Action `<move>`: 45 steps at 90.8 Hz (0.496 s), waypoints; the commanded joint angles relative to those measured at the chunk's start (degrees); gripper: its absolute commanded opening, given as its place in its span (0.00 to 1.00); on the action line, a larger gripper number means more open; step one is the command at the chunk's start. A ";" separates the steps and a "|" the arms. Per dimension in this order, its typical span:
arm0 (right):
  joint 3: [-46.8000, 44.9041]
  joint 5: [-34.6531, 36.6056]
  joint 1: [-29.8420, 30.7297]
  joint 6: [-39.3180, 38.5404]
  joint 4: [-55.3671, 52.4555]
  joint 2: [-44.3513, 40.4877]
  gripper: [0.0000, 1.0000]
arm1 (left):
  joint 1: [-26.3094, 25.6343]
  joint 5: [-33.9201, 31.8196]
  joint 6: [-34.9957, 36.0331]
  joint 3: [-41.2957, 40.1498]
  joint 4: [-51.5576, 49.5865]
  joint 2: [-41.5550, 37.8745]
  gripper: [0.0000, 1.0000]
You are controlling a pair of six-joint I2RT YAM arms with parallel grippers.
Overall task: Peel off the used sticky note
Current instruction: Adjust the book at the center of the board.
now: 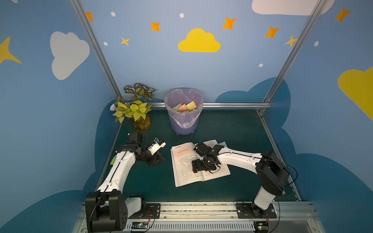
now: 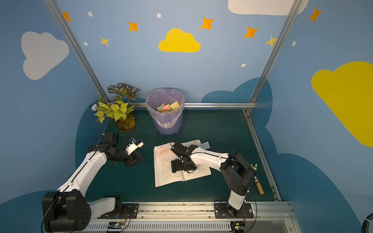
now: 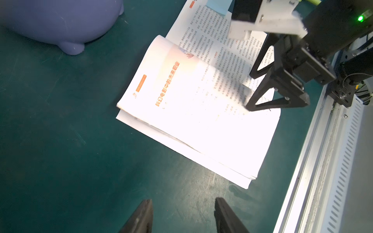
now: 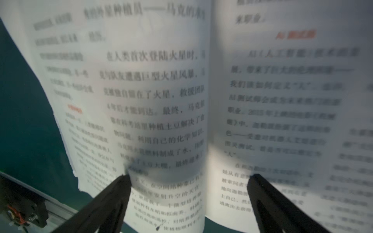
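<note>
An open book (image 1: 185, 175) lies on the green mat, also in the left wrist view (image 3: 201, 125). A light blue sticky note (image 1: 223, 143) (image 2: 205, 144) (image 3: 219, 6) sticks out from under the book's far right corner. My right gripper (image 1: 194, 166) (image 2: 173, 166) (image 3: 249, 91) hovers low over the book's middle, open. In its wrist view a loose page (image 4: 161, 121) bows up between the spread jaws of the right gripper (image 4: 189, 177), not pinched. My left gripper (image 1: 159, 160) (image 3: 183, 201) is open over bare mat left of the book, holding nothing.
A purple bin (image 1: 183, 121) lined with a bag stands behind the book, with several coloured notes inside. A potted plant (image 1: 135, 109) sits at the back left corner. A wooden-handled tool (image 2: 259, 186) lies by the right rail. Metal rails edge the mat (image 1: 232, 125).
</note>
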 commanded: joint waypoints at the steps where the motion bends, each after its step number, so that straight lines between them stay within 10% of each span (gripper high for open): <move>1: -1.02 -6.46 1.05 1.45 11.05 -0.95 0.97 | -0.32 -0.57 -0.88 -0.23 -0.99 -0.52 0.54; 45: 7.31 -5.78 11.76 11.98 21.40 7.83 0.97 | -0.43 -2.36 0.24 -0.49 -2.11 -4.00 0.54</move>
